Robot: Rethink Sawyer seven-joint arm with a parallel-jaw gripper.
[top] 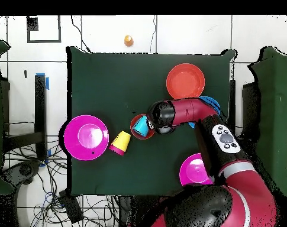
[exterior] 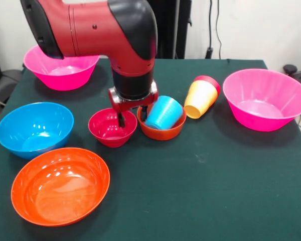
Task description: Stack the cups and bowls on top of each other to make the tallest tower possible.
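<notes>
My gripper [exterior: 132,116] hangs open over two small bowls that sit side by side. One finger [exterior: 121,119] dips into the small crimson bowl [exterior: 110,131]. The other is at the rim of the small orange bowl [exterior: 163,133], beside the blue cup [exterior: 164,112] that lies tilted in that bowl. To the right a yellow cup [exterior: 200,99] lies on its side, with a red cup [exterior: 209,80] showing at its far end. In the overhead view the arm hides the gripper and the crimson bowl; the blue cup [top: 142,126] and yellow cup [top: 120,142] show.
Two large pink bowls [exterior: 61,70] [exterior: 266,100] stand at the back left and the right. A blue bowl [exterior: 34,128] and a wide orange bowl [exterior: 60,186] sit at the front left. A small orange thing [top: 128,40] rests on the floor beyond the table.
</notes>
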